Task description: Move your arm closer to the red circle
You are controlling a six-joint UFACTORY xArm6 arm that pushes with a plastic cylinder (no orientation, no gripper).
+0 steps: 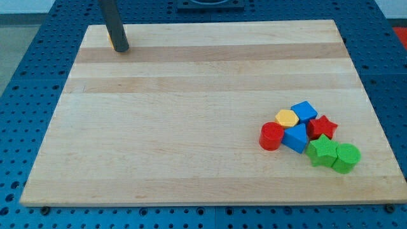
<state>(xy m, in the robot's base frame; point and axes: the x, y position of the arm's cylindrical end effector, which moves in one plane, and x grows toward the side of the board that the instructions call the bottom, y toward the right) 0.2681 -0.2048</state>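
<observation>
The red circle [271, 135] is a short red cylinder on the wooden board [191, 114], at the left edge of a block cluster in the view's lower right. My tip [120, 48] stands near the board's top left corner, far from the red circle, up and to the view's left of it. A sliver of an orange or yellow block [110, 43] shows just left of the rod, mostly hidden by it.
The cluster holds a yellow hexagon [287, 117], a blue cube [304, 112], a blue block [296, 137], a red star [322, 127], a green star [322, 151] and a green cylinder [346, 157]. Blue perforated table surrounds the board.
</observation>
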